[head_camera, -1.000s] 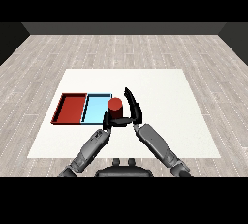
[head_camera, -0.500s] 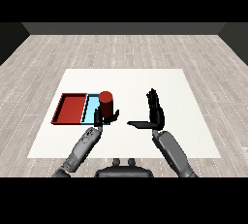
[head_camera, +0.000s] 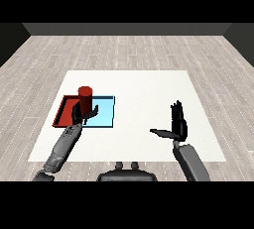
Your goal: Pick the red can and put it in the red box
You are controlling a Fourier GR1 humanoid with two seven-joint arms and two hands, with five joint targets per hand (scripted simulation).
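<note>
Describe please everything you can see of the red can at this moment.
The red can is a plain dark red cylinder with a flat top, no label visible. It stands upright, held by the left hand, whose black fingers curl round its lower part and hide it. It appears over the seam between the red tray and the light blue tray, toward the red side. Whether its base touches a tray cannot be seen.

I read no text, label, brand, number or sign anywhere: none on the can (head_camera: 85,95) I hold, and none on the trays or the table.
</note>
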